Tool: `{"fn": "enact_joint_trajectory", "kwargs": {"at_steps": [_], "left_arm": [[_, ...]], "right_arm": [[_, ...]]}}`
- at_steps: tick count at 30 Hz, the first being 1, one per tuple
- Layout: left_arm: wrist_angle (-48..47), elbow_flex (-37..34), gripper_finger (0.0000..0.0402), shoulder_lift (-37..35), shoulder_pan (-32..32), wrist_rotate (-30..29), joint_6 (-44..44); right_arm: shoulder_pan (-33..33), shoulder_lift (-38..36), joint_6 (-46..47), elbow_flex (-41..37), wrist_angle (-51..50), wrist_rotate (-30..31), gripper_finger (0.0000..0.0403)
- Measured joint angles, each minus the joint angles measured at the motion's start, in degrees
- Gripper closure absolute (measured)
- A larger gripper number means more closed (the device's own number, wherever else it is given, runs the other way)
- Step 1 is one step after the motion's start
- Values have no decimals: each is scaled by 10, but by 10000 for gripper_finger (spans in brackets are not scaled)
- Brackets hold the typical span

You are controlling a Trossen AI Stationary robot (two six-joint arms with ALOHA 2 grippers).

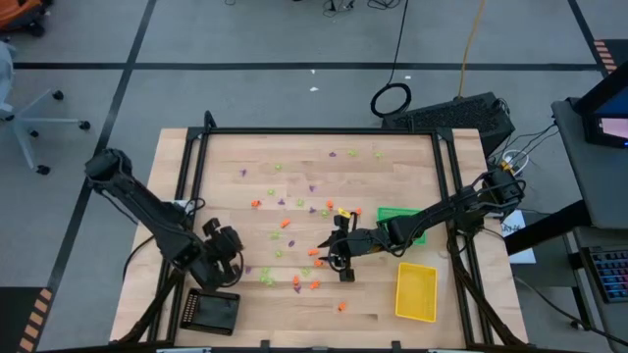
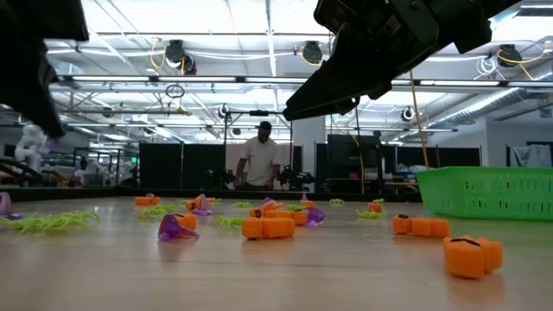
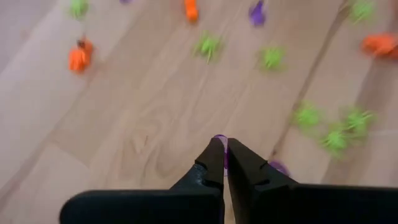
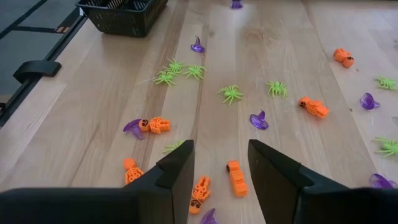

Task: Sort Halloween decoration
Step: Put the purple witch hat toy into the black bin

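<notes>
Across the wooden bench (image 1: 392,157) lie scattered tiny orange, purple and lime plastic trinkets (image 4: 231,93). I judge them light, stiff, slippery; pinch across the body. My left hand (image 3: 224,152) is shut on a purple trinket (image 3: 219,138), mostly hidden. My right hand (image 4: 221,165) hovers half-open, empty, over an orange piece (image 4: 236,177).

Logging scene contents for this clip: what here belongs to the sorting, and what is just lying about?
Job:
scattered Halloween trinkets
green tray, yellow tray, black tray
left gripper, pinching a purple trinket
right gripper, open

Lying about:
black cable loop
person
</notes>
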Motion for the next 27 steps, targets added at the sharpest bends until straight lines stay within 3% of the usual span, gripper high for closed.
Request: {"fn": "enact_joint_trajectory", "kwargs": {"at_steps": [7,14,27], "left_arm": [[4,0,398,-75,-24,-78,67],[53,0,398,-106,-39,-178,145],[270,-72,398,-106,-82,-269,261]], "right_arm": [[0,0,0,0,0,0,266],[0,0,1,0,0,0,266],[0,0,7,0,0,0,266]]}}
